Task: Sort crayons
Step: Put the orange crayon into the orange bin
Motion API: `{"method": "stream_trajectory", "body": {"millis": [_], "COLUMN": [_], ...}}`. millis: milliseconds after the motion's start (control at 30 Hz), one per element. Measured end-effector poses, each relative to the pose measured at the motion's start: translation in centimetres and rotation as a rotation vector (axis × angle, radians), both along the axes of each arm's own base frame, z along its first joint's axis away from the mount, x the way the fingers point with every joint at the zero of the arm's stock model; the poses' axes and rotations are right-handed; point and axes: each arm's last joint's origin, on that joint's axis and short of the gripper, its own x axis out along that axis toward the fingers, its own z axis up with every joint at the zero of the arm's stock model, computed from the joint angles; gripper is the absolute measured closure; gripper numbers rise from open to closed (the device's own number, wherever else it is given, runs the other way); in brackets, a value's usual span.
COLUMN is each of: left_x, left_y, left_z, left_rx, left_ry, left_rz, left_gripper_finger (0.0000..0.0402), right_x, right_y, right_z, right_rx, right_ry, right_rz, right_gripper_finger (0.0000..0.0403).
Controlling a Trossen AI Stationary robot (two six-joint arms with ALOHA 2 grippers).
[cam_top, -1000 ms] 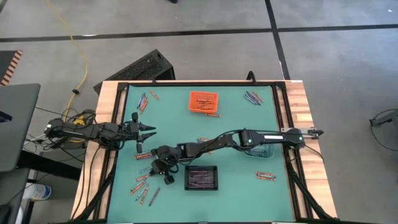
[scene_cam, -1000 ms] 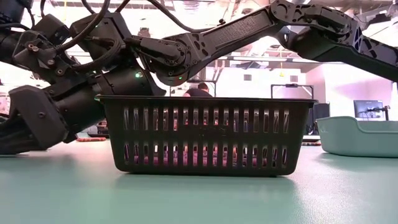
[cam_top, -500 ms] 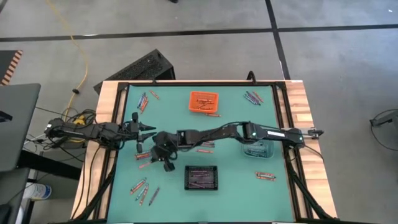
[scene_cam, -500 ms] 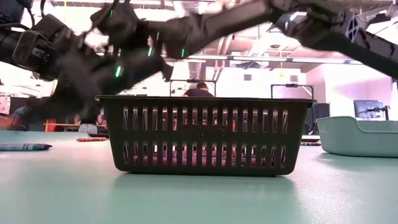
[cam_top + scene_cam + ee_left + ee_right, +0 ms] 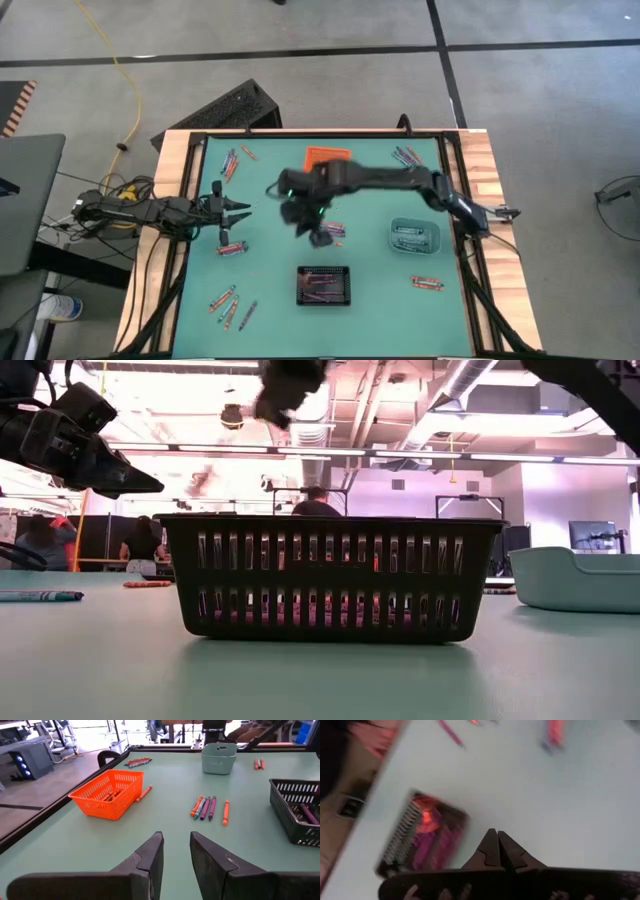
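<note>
Right tool (image 5: 322, 238) pinched together, empty, mid-desk near orange plastic bin (image 5: 327, 158), likely between picks. Left tool (image 5: 240, 211) parted, empty, waiting at left edge. Paper-wrapped crayons (image 5: 231, 307) scattered on green desk (image 5: 370, 300), unsorted.

We're seeing the right claw (image 5: 497, 845) only as a smear; whether it's pinching anything, we can't tell. The orange bin (image 5: 325, 155) is sitting half hidden under the right arm. The black bin (image 5: 333, 576) is blocking the table behind it in the low view. The crayons (image 5: 228, 300) are showing too small to sort by colour from above.
</note>
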Motion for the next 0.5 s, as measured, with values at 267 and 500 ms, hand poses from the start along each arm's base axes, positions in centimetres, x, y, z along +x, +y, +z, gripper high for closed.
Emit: {"method": "stream_trajectory", "body": {"millis": [267, 500], "left_x": [0.0, 0.0], "left_y": [0.0, 0.0], "left_z": [0.0, 0.0], "left_rx": [0.0, 0.0], "left_ry": [0.0, 0.0], "left_rz": [0.001, 0.001], "left_gripper_finger": [0.0316, 0.0316], "right_x": [-5.1, -10.3], "right_y": [-7.5, -8.4], "right_z": [0.2, -1.5], "right_rx": [-0.038, 0.002], "right_ry": [0.146, 0.112], "right_rz": [-0.248, -0.333], "right_gripper_finger": [0.0401, 0.0402]}}
